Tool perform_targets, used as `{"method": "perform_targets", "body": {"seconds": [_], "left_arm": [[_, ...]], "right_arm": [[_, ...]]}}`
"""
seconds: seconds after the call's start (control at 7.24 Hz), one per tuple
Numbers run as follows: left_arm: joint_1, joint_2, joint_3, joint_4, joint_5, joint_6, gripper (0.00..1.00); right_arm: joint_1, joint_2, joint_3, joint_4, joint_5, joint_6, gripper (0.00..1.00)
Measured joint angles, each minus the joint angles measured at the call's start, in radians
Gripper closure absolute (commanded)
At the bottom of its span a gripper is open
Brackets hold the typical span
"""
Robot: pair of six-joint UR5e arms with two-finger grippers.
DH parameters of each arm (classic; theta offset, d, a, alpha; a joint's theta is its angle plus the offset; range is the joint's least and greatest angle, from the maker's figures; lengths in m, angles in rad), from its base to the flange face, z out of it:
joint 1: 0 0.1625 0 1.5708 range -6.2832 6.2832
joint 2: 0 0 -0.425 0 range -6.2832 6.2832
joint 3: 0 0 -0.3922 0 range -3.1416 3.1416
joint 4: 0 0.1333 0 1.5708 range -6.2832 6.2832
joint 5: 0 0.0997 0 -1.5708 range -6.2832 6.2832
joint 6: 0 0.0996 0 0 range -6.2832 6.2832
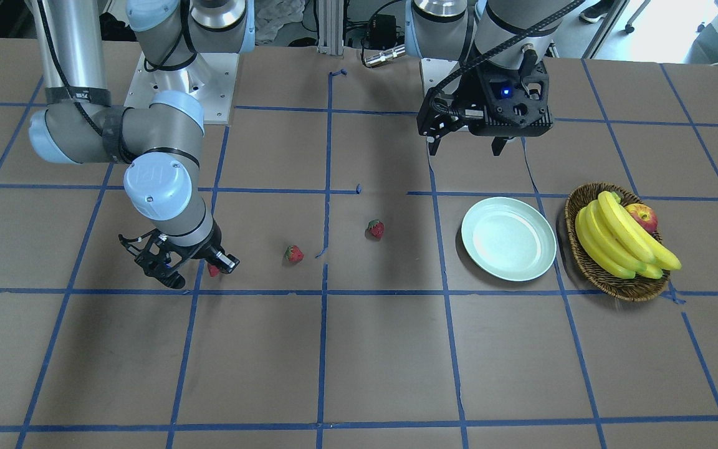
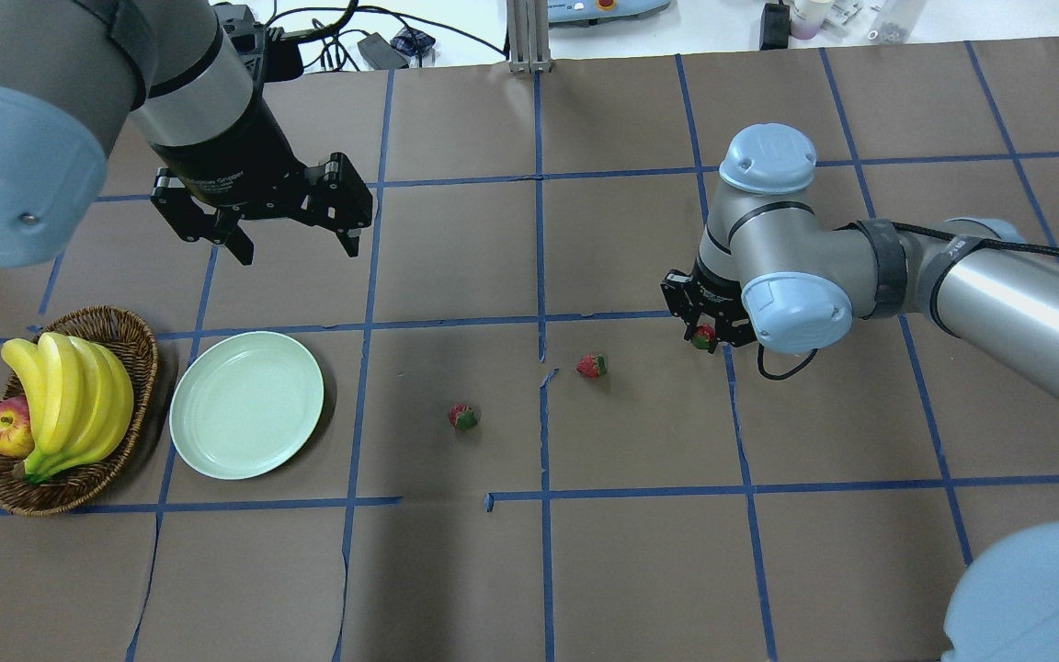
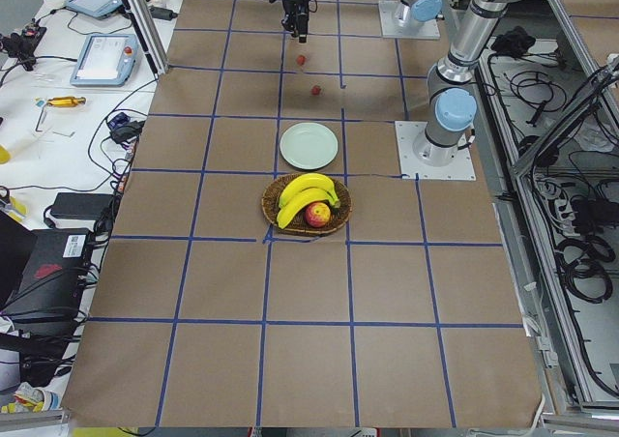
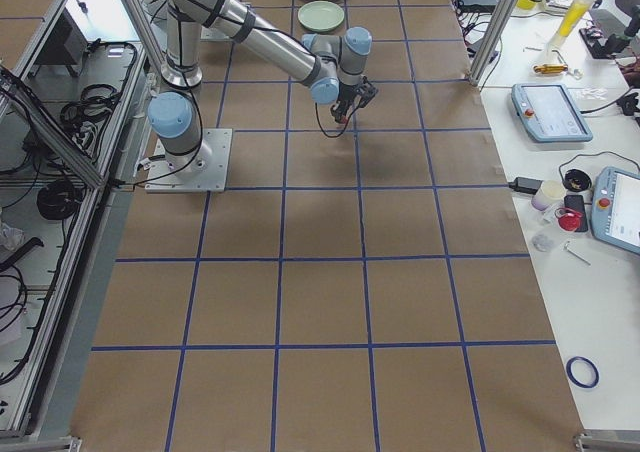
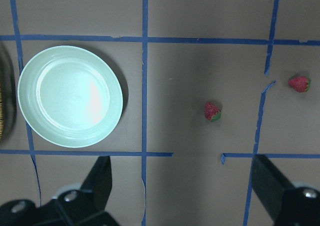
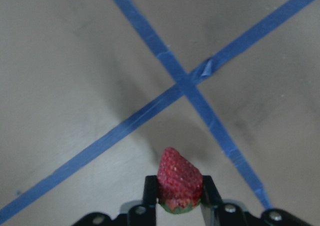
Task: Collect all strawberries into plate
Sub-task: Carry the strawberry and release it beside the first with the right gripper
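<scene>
One strawberry (image 6: 179,176) is pinched between the narrowed fingers of the right gripper (image 2: 703,336), right of centre in the overhead view. It appears to be clear of the paper, though that is hard to confirm. A gentle grip and a low carry are advised toward the empty plate (image 2: 246,405) at lower left. A second strawberry (image 2: 591,366) and a third strawberry (image 2: 464,416) lie on the table between. The left gripper (image 2: 295,244) is held wide open at upper left, beyond the plate, and should be cleared.

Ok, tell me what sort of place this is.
Probably a robotics lab: left arm and right arm bolted to a table gridded with blue tape, teach pendant on the side bench.
</scene>
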Motion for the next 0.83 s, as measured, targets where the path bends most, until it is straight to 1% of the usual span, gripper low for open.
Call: {"method": "perform_targets", "body": {"seconds": [0.14, 0.41, 0.55, 0.69, 0.83], "left_arm": [[0.0, 0.0, 0.0, 0.0, 0.0, 0.0, 0.0], [0.0, 0.0, 0.0, 0.0, 0.0, 0.001, 0.0], [0.0, 0.0, -0.001, 0.0, 0.0, 0.001, 0.0], [0.0, 0.0, -0.001, 0.0, 0.0, 0.001, 0.0], [0.0, 0.0, -0.001, 0.0, 0.0, 0.002, 0.0]], "right_arm": [[0.074, 0.0, -0.029, -0.014, 0.024, -0.001, 1.0], [0.284, 0.012, -0.074, -0.033, 0.063, 0.035, 1.0], [0.343, 0.027, -0.08, -0.044, 0.094, 0.053, 0.89], [0.368, 0.052, -0.078, -0.066, 0.118, 0.06, 0.01], [0.377, 0.076, -0.076, -0.087, 0.126, 0.062, 0.0]]}}
